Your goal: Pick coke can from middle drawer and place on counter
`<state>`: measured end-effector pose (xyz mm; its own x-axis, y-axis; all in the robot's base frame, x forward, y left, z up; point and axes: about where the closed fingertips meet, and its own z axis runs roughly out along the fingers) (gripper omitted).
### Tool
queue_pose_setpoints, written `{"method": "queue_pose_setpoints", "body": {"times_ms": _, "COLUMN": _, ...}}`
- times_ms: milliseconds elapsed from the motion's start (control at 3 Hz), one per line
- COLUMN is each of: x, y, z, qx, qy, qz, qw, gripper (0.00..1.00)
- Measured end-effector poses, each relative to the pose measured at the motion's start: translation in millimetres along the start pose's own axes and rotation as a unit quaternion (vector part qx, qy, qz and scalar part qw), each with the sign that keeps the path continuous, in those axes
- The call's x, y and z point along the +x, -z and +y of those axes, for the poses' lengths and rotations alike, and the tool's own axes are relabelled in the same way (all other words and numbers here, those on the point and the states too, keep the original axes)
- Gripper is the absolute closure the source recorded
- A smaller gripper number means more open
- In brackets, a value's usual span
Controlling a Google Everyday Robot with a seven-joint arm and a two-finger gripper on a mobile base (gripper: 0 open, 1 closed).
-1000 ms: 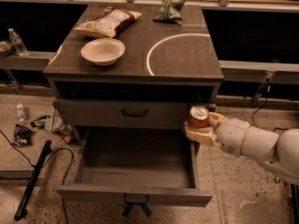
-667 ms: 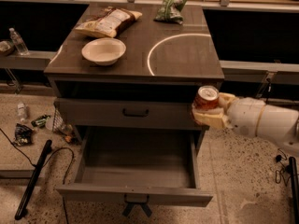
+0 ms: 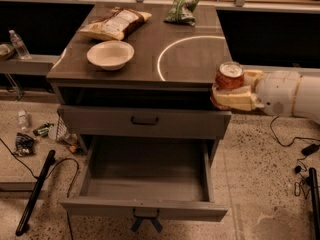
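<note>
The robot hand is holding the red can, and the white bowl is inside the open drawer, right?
Not quite. The gripper does hold the coke can, beside the right edge of the counter, but the white bowl sits on the counter, not in the middle drawer, which lies open and bare. The camera view shows it.

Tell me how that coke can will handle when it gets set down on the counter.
The coke can, held upright in the gripper beside the counter, looks rigid and smooth, so it could slip if gripped loosely. Narrow and tall, it may tip if set down tilted, and on its side it would probably roll.
</note>
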<state>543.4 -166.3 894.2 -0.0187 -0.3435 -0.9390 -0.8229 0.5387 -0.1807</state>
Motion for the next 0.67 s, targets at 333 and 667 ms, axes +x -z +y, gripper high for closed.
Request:
{"method": "queue_pose_setpoints", "body": {"times_ms": 333, "x": -22, "y": 1, "z": -20, "qx": 0.005, "qy": 0.021, "qz": 0.004, "qw": 0.9998, "gripper": 1.00}}
{"method": "queue_pose_setpoints", "body": {"times_ms": 667, "x": -38, "y": -11, "z": -52, "qx": -0.012, "qy": 0.018, "qz": 0.006, "qw": 0.9997, "gripper": 1.00}}
